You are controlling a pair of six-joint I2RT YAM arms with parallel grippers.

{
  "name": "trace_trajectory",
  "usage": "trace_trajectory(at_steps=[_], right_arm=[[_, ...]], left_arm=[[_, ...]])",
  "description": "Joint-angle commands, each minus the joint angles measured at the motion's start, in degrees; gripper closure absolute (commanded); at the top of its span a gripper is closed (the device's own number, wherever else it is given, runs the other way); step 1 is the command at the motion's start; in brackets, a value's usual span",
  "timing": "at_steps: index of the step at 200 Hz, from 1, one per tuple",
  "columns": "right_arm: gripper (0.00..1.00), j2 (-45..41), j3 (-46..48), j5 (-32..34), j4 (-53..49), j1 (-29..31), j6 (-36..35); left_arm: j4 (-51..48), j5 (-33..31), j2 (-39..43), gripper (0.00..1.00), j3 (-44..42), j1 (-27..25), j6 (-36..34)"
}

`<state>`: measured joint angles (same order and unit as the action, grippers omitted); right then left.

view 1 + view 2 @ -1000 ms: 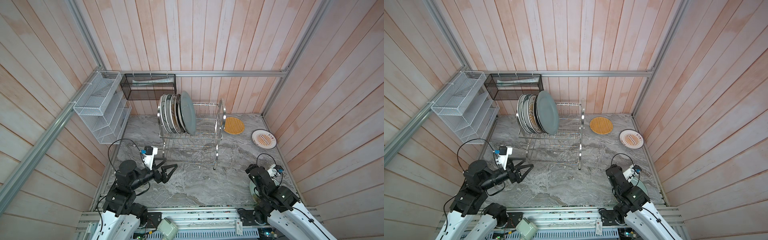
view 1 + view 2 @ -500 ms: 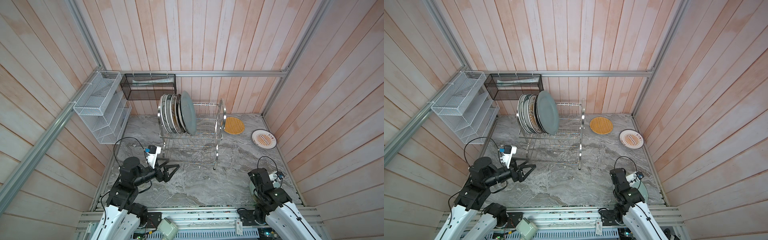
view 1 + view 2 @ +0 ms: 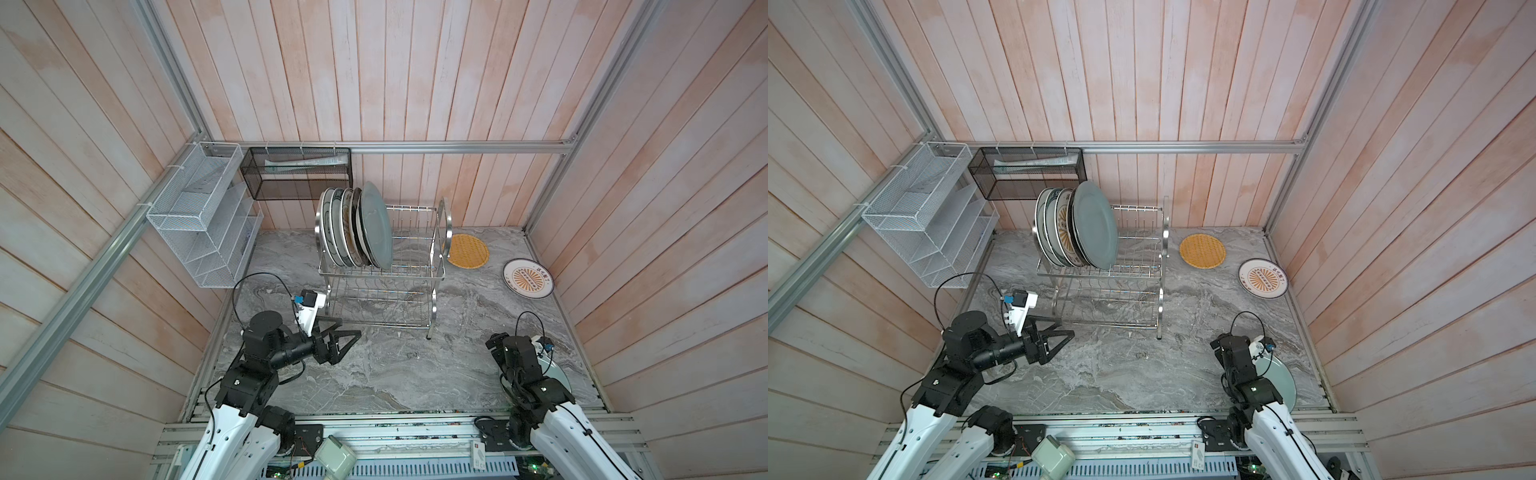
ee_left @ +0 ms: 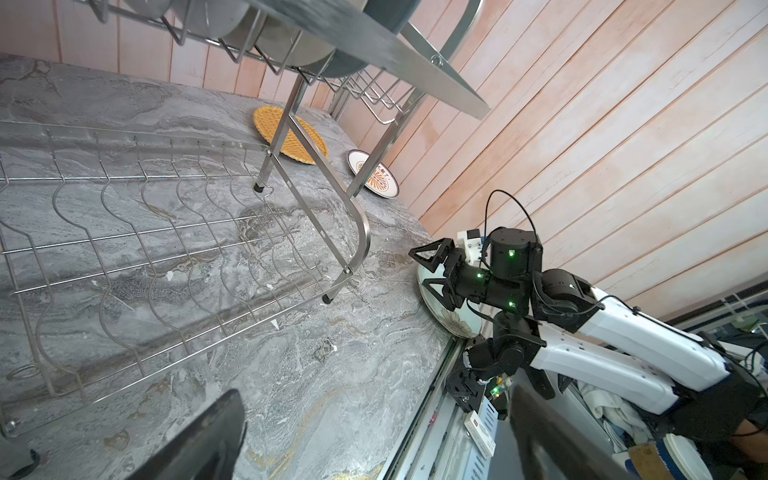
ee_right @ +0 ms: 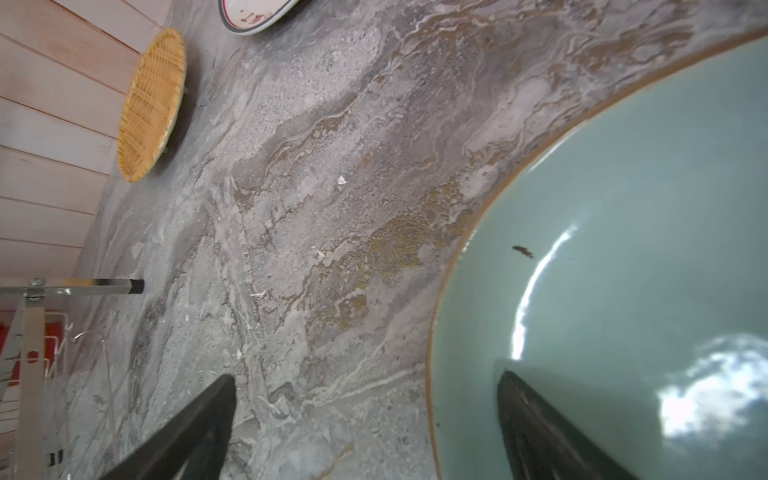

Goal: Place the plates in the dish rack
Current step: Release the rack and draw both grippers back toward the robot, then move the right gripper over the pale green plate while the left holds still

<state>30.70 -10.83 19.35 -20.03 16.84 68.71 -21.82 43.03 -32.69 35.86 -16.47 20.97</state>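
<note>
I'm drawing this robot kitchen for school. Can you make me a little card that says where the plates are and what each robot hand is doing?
rack: dish rack, two tiers, on the grey table
plates in rack: about five, upright at one end of the upper tier, grey-blue plate outermost
lower tier: no plates
plates on table: orange lattice plate, sunburst plate, pale green plate
left gripper: open, empty, in front of the rack
right gripper: open, empty, over the pale green plate's edge

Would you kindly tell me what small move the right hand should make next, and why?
Probably lower the right hand and close on the rim of the pale green plate: its jaws stand open, one finger over the plate, one over the table, holding nothing.
</note>
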Motion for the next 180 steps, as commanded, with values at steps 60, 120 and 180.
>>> trace_trajectory(at_steps=[60,120,180], right_arm=[[0.02,8.33,2.02,-10.67,20.54,0.16,-1.5],[0.02,27.83,-3.24,-18.3,40.52,1.36,-4.53],[0.02,40.33,-11.8,-20.59,49.29,2.81,-6.94]], left_arm=[[0.2,-1.18,0.16,0.0,-0.57,-0.14,-0.79],[-0.24,-2.59,0.61,0.0,-0.52,-0.15,-0.8],[-0.43,-3.43,0.66,0.0,-0.43,-0.12,-0.69]])
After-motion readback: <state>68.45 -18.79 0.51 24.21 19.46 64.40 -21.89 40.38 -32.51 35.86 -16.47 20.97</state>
